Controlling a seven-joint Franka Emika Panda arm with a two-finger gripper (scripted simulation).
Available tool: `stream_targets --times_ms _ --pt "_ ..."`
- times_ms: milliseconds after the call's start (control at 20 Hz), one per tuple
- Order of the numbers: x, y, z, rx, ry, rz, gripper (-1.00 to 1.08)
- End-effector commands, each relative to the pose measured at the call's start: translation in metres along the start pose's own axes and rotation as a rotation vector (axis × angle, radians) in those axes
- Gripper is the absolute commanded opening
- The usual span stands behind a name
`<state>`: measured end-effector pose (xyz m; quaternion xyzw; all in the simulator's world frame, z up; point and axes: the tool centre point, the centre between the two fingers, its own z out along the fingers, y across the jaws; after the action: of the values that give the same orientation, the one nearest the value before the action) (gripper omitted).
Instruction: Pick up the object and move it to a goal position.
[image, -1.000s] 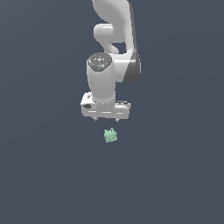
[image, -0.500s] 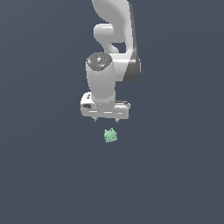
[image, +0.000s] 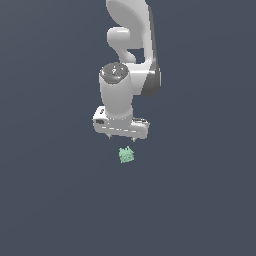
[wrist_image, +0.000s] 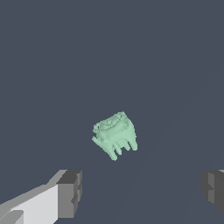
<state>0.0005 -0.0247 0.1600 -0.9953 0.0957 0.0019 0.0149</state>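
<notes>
The object (image: 126, 155) is a tiny mint-green lumpy block lying on the dark grey floor, just below the white arm's hand in the exterior view. In the wrist view the object (wrist_image: 115, 135) shows small prongs along one side and lies ahead of the fingers. My gripper (image: 121, 137) hangs above it, apart from it, with only short fingertips showing under the white hand. Both dark grey fingers (wrist_image: 70, 194) stand wide apart in the wrist view, with nothing between them. The gripper (wrist_image: 142, 190) is open.
A plain dark grey floor (image: 60, 200) spreads all around. The white arm (image: 131, 45) rises behind the hand. No other objects are in view.
</notes>
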Motion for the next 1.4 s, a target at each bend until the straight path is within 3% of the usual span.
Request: stream_targets --times_ms 0,1350 --pt "0.000 -0.001 0.003 0.000 0.000 0.038 1.00" --pt "0.003 -0.011 0.051 -0.011 0.005 0.721 1.00"
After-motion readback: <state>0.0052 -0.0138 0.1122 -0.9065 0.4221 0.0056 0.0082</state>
